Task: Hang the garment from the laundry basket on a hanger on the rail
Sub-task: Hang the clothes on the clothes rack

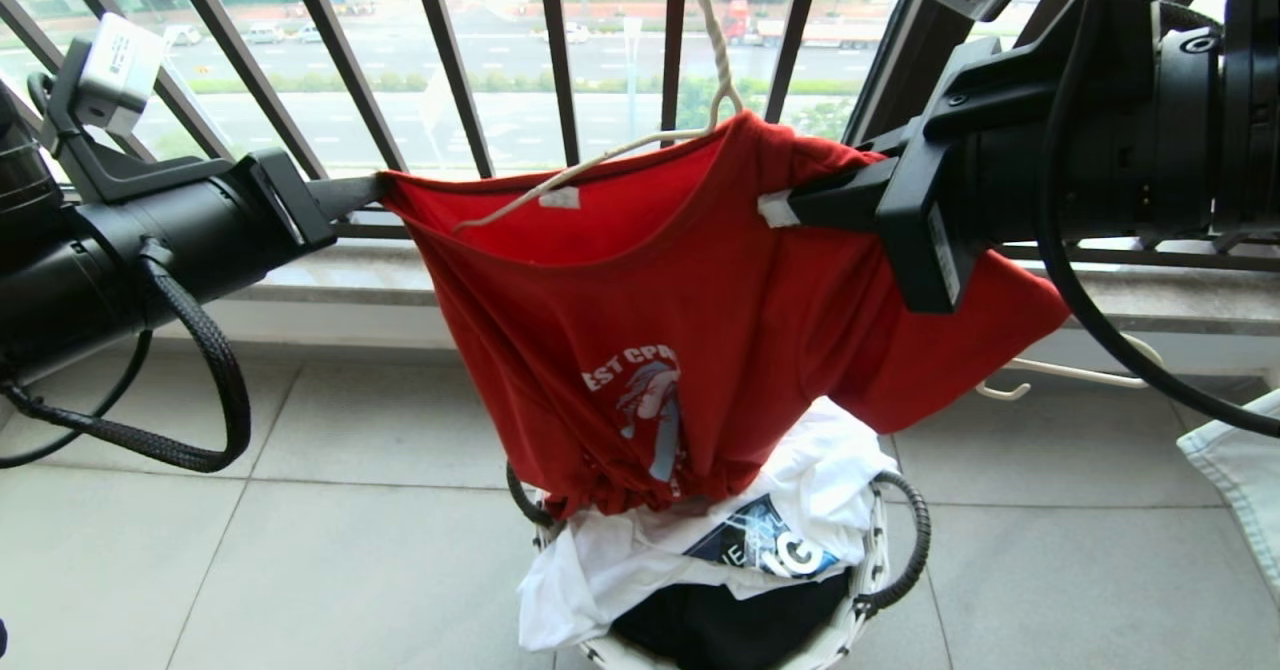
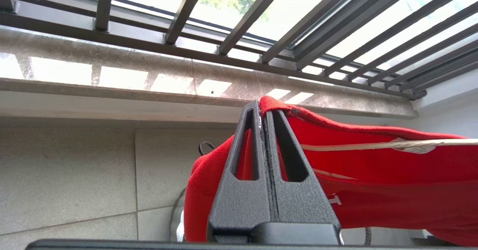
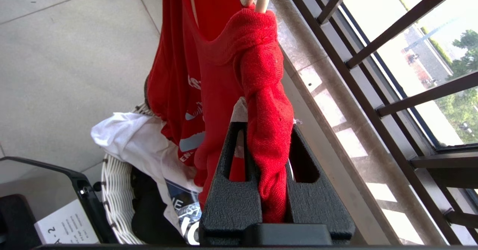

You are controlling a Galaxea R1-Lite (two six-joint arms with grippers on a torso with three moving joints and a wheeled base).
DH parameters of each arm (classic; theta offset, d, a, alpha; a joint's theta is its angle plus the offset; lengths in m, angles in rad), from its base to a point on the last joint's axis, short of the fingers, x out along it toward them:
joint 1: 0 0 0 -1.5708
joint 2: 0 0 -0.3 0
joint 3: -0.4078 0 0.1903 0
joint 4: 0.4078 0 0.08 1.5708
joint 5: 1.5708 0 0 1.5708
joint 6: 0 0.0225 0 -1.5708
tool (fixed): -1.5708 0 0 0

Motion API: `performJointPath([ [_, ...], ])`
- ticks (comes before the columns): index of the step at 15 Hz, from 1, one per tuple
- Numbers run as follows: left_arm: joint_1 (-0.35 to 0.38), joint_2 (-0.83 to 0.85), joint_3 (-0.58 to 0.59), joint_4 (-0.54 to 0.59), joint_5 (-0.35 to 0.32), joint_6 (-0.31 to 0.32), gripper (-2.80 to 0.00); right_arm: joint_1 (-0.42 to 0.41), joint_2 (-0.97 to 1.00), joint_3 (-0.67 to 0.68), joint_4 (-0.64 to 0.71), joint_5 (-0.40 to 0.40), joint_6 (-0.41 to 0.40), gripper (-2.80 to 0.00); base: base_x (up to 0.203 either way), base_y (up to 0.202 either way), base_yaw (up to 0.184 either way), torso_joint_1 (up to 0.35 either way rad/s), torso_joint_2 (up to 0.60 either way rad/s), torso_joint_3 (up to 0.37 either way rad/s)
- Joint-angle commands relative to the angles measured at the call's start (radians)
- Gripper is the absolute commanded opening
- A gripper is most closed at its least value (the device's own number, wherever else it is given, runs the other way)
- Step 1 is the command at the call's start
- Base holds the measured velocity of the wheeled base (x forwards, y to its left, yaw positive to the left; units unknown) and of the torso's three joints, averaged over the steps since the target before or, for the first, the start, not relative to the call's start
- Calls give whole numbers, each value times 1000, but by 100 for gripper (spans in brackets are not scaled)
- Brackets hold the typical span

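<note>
The red garment [image 1: 640, 310] hangs stretched between both grippers above the laundry basket [image 1: 872, 560], its hem still bunched on the basket's load. My left gripper [image 1: 375, 190] [image 2: 261, 110] is shut on the neckline edge at one shoulder. My right gripper [image 1: 775, 208] [image 3: 267, 127] is shut on a twisted wad of red cloth at the other shoulder. The cream-white hanger [image 1: 600, 155] has one arm lying inside the neck opening, and its hook rises out of the top of the head view. The rail is out of view.
A white printed T-shirt [image 1: 800, 510] and a black T-shirt [image 1: 720, 630] fill the basket. The black barred balcony railing [image 1: 450, 60] and stone sill [image 1: 330, 285] stand close behind. Another hanger [image 1: 1070, 370] shows at right, near a white cloth [image 1: 1240, 470].
</note>
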Motion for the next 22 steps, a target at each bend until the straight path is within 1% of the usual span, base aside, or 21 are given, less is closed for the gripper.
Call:
performJointPath([
  [1, -2, -41, -13, 6, -9, -3, -280, 11, 55, -8, -2, -1, -2, -280, 0, 0, 0, 0, 0, 0],
  [2, -7, -57, -20, 60, -15, -2, -280, 10, 69, -9, -13, 0, 2, -280, 0, 0, 0, 0, 0, 0],
  [3, -13, -72, -54, 144, -27, -2, -280, 8, 77, -7, -32, 2, 5, -280, 0, 0, 0, 0, 0, 0],
  [5, -20, -77, -157, 257, -41, -2, -280, 9, 89, -7, -82, 6, 28, -280, 0, 0, 0, 0, 0, 0],
  [7, -59, -68, -283, 369, -43, 0, -280, 11, 96, -2, -151, 17, 112, -280, 0, 0, 0, 0, 0, 0],
  [9, -105, -52, -407, 502, -40, 7, -280, 11, 97, 12, -182, 74, 197, -280, 0, 0, 0, 0, 0, 0],
  [10, -121, -37, -460, 543, -40, 13, -280, 11, 97, 26, -196, 87, 231, -280, 0, 0, 0, 0, 0, 0],
  [12, -188, 5, -545, 612, -35, 50, -280, 10, 100, 67, -303, 94, 302, -280, 0, 0, 0, 0, 0, 0],
  [13, -217, 19, -580, 628, -32, 57, -280, 10, 100, 98, -362, 104, 337, -280, 0, 0, 0, 0, 0, 0],
  [15, -280, 48, -626, 636, -25, 62, -280, 11, 100, 152, -439, 123, 399, -280, 0, 0, 0, 0, 0, 0],
  [17, -345, 78, -656, 638, -3, 66, -280, 10, 100, 178, -480, 126, 468, -280, 0, 0, 0, 0, 0, 0],
  [19, -390, 121, -702, 638, 11, 89, -280, 10, 99, 225, -518, 128, 496, -280, 0, 0, 0, 0, 0, 0],
  [20, -416, 132, -706, 639, 13, 94, -280, 10, 97, 248, -553, 128, 508, -280, 0, 0, 0, 0, 0, 0],
  [21, -439, 139, -706, 640, 25, 98, -280, 9, 97, 264, -592, 128, 537, -280, 0, 0, 0, 0, 0, 0],
  [22, -460, 144, -706, 645, 64, 100, -280, 7, 96, 272, -614, 128, 566, -280, 0, 0, 0, 0, 0, 0],
])
